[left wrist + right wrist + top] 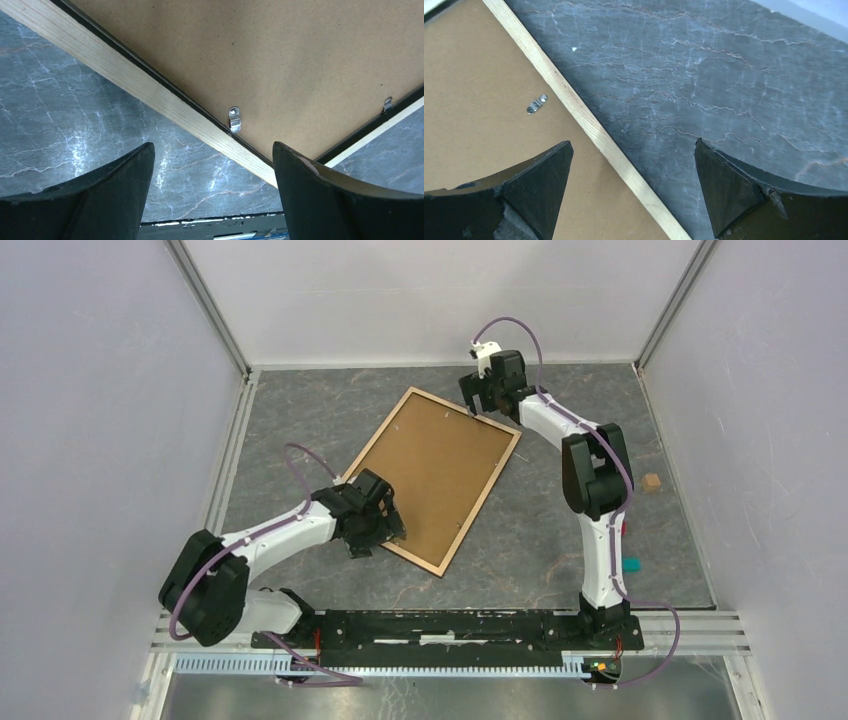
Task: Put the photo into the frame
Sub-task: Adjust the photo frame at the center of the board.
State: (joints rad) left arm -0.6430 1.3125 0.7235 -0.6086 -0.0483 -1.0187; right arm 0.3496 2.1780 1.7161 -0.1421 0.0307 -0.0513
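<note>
At the left gripper (388,530): hangs released, grasping nothing, over the frame (150,92) near its near corner, with the tan rail running between the jaws toward the right one, a metal clip (234,119) just ahead on the brown backing board (280,55), and the grey marble table (60,115) ahead of the left jaw. At the right gripper (482,405): hangs equally released and empty over the far rail, with board and another clip (537,104) ahead of the left jaw, table ahead of the right.
</note>
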